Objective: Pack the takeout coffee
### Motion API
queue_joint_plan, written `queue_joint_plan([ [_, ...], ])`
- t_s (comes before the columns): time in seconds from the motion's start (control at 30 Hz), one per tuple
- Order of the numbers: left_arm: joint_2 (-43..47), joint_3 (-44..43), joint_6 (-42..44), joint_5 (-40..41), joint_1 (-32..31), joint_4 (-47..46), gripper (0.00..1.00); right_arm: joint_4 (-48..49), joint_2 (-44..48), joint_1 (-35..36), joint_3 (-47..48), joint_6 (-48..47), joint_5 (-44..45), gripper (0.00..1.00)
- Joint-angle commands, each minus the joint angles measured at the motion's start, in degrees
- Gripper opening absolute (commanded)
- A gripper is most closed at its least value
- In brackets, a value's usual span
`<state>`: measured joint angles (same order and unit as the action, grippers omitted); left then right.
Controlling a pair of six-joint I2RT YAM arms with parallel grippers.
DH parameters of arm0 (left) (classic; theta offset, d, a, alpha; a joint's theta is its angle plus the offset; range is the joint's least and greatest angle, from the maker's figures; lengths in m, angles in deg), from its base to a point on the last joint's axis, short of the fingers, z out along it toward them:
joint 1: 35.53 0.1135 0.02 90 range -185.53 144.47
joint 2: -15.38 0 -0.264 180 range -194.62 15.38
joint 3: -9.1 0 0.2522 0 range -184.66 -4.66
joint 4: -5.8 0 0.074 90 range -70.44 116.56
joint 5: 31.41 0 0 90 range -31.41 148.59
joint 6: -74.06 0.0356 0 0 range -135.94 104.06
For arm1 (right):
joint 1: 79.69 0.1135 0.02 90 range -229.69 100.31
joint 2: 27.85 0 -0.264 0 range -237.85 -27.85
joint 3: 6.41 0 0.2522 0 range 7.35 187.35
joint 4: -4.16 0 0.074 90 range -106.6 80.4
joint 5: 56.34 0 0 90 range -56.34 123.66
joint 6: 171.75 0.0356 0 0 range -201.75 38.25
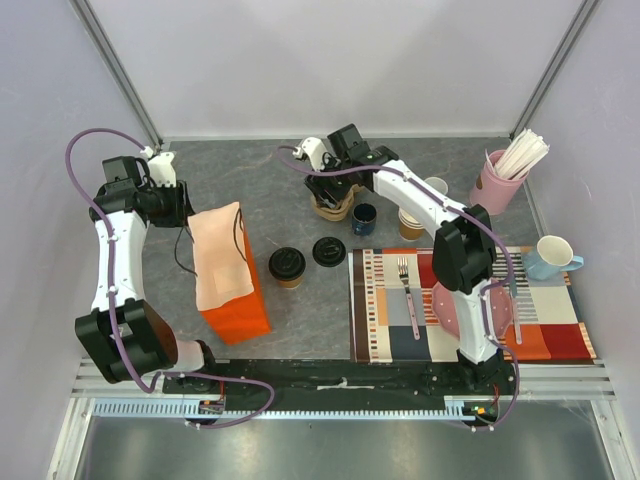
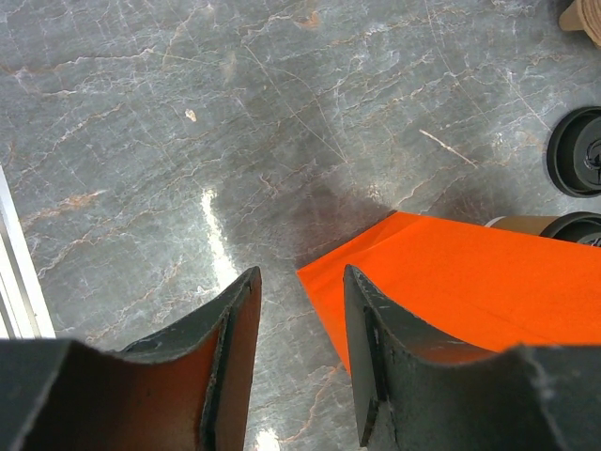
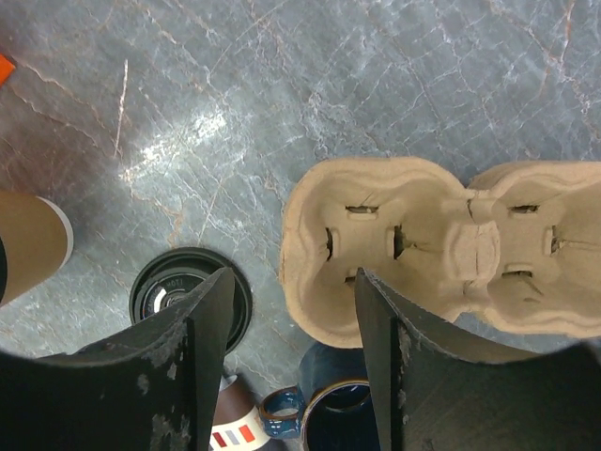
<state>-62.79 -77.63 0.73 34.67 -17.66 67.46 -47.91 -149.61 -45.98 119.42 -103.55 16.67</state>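
One cup matters here: the takeout coffee (image 1: pixel 287 264) stands upright on the grey table (image 1: pixel 250 170), a little left of centre in the overhead view. Its long axis is vertical, so its round wall offers the same grip from any side. Just to its left is the orange bag (image 1: pixel 240 305). Just to its right and slightly higher in the frame lies a loose black lid (image 1: pixel 329 250).

Up and to the right of the cup, the right gripper (image 1: pixel 333 190) hangs over the pulp cup carrier (image 1: pixel 335 207). Its wrist view shows the fingers spread wide and holding nothing, with the carrier's rim (image 3: pixel 394 244) between them.

The left gripper (image 1: pixel 186 212) sits up and to the left, at the bag's far corner, parted to a middling gap and also empty. In its wrist view the coffee (image 2: pixel 575 227) only peeps over the bag's orange edge (image 2: pixel 451 282) at the right border.

The right gripper looks nearer to the cup than the left. The bag stands between the cup and the left one, so the right arm probably has the clearer line.
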Motion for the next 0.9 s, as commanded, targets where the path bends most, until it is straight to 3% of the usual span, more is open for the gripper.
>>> queue_joint_plan([
  [0.0, 0.4, -1.6, 1.2, -0.9, -0.1, -1.1, 0.48, -3.2, -1.2, 0.7, 1.1, -2.1, 3.8, 0.63],
  [0.1, 0.7, -1.8, 1.4, -0.9, -0.1, -1.2, 0.48, -4.1, -2.3, 0.7, 2.1, -2.5, 3.1, 0.61],
  [0.27, 0.8, -1.9, 1.3, -1.0, 0.0, -1.0, 0.48, -4.1, -4.5, 0.7, 3.6, -1.8, 3.5, 0.48],
  [0.53, 1.2, -1.7, 1.4, -1.2, -0.1, -1.1, 0.48, -3.9, -6.1, 0.7, 5.3, -2.3, 4.2, 0.38],
  [0.87, 1.7, -1.6, 1.9, -1.3, 0.0, -1.1, 0.48, -4.0, -6.9, 0.7, 5.4, -3.2, 4.9, 0.35],
])
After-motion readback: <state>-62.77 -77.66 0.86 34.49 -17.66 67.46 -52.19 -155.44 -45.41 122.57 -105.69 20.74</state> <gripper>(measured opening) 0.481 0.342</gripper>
